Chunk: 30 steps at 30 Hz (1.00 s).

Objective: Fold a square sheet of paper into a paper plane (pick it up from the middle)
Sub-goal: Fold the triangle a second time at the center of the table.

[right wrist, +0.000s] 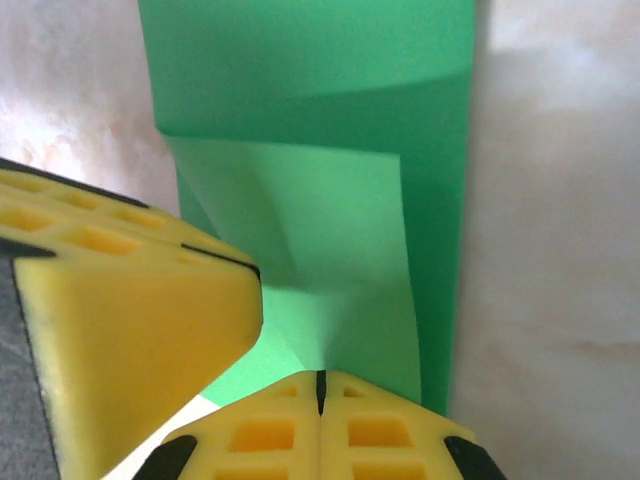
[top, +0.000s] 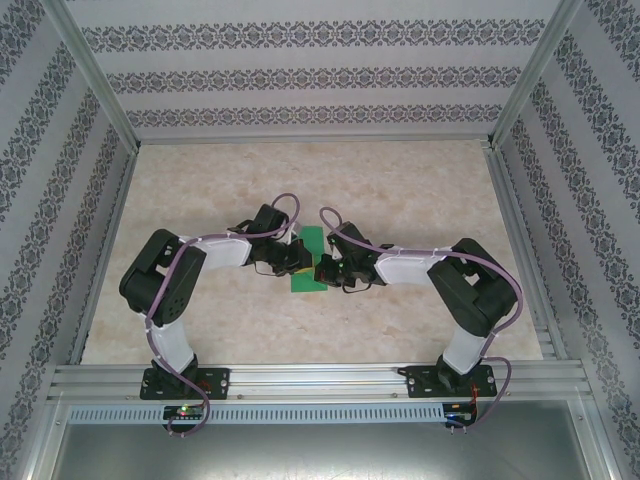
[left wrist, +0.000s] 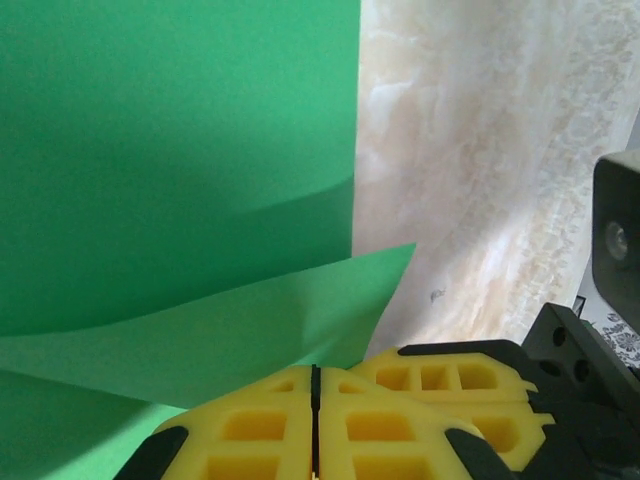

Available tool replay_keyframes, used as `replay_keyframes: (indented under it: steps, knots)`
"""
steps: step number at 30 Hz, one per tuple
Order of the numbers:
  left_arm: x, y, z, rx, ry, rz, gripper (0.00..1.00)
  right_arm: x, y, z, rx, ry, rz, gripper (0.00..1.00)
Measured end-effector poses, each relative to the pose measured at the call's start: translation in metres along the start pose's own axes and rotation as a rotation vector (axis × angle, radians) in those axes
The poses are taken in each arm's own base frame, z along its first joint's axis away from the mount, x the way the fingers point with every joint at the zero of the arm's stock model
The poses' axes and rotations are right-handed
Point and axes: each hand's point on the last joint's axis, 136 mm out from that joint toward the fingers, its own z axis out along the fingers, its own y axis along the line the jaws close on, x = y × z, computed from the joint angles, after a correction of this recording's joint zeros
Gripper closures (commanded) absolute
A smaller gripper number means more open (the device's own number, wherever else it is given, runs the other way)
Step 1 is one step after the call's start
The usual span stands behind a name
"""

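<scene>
L pincer (left wrist: 313,372) + R pincer (right wrist: 320,380) both clenched, tips at part-folded green paper sheet (left wrist: 180,150), mid table (top: 400,190)

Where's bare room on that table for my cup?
The beige marbled tabletop is bare along the back wall and between the arm bases. The middle is crowded: the left hand and right hand meet over the thin bright green paper sheet.

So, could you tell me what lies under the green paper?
The green paper lies on the pale marbled table, visible around it. Anything directly beneath its folded layers is covered.
</scene>
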Motion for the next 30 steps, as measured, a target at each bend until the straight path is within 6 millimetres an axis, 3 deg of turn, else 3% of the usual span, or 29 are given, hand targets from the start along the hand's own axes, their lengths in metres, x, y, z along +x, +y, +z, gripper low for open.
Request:
replay_keyframes:
  steps: [6, 15, 27, 30]
  knots:
    - [-0.002, 0.017, 0.008, -0.053, -0.007, -0.022, 0.93, 0.001, -0.003, 0.000, 0.005, 0.009, 0.001, 1.00]
    - [-0.004, 0.024, 0.004, -0.053, -0.015, -0.040, 0.93, 0.003, -0.010, 0.003, 0.023, 0.033, 0.000, 1.00]
    - [-0.035, 0.065, -0.040, -0.090, -0.134, -0.150, 0.90, 0.003, -0.008, 0.003, 0.022, 0.036, -0.001, 1.00]
    - [-0.041, 0.065, -0.053, -0.110, -0.172, -0.148, 0.84, 0.003, -0.007, -0.002, 0.023, 0.037, 0.002, 0.85]
